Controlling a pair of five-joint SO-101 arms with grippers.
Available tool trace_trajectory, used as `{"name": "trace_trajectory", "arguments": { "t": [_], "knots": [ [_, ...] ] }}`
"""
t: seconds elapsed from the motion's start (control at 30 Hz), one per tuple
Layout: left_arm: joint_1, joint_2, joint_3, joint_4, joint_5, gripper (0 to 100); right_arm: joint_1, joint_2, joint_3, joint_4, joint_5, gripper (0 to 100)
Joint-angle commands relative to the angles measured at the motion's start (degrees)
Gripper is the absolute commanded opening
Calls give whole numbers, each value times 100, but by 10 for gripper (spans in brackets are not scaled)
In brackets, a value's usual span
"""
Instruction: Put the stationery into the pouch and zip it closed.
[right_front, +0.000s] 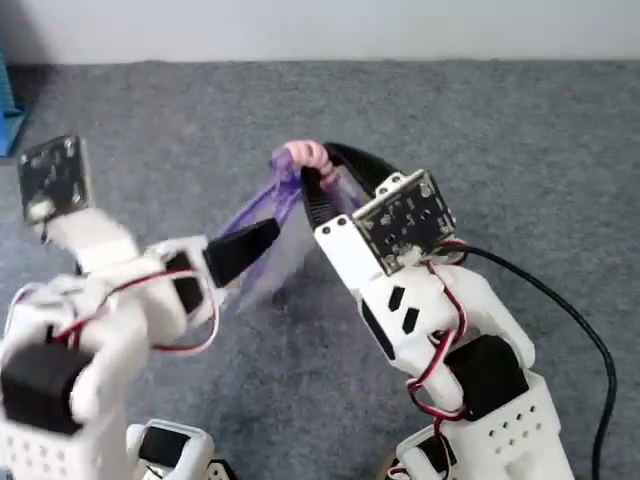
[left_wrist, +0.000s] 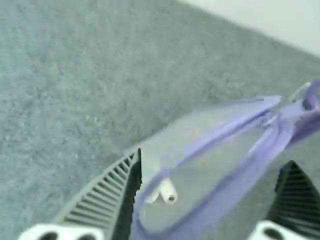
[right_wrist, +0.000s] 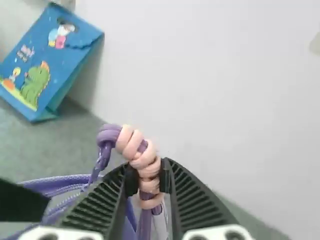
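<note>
A see-through purple pouch (right_front: 262, 218) hangs in the air above the grey carpet, stretched between the two arms. My right gripper (right_front: 318, 172) is shut on the pink coiled loop (right_wrist: 142, 165) at the pouch's zipper end, with the loop's top (right_front: 305, 153) sticking out past the fingers. My left gripper (right_front: 248, 243) is at the pouch's other end. Its jaws stand apart on either side of the pouch (left_wrist: 210, 165), and I see no pinch. A white stationery piece (left_wrist: 162, 191) lies inside the pouch near one left finger (left_wrist: 122, 195).
A blue gift bag (right_wrist: 42, 65) leans against the white wall at the far left of the carpet (right_front: 520, 140). A black cable (right_front: 570, 320) runs from the right gripper's camera board to the right of the right arm.
</note>
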Motion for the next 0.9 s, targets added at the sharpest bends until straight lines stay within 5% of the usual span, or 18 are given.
{"name": "trace_trajectory", "arguments": {
  "t": [0.0, 0.2, 0.87],
  "knots": [
    [-53, -501, 22, 88, -9, 400, 84, -145, -501, -321, 62, 8],
    [-580, -1125, 13, 97, 79, 400, 92, -154, -501, -338, 176, 8],
    [-53, -1582, 804, 88, -343, 236, 101, -154, -1011, -277, 510, 8]
  ]
}}
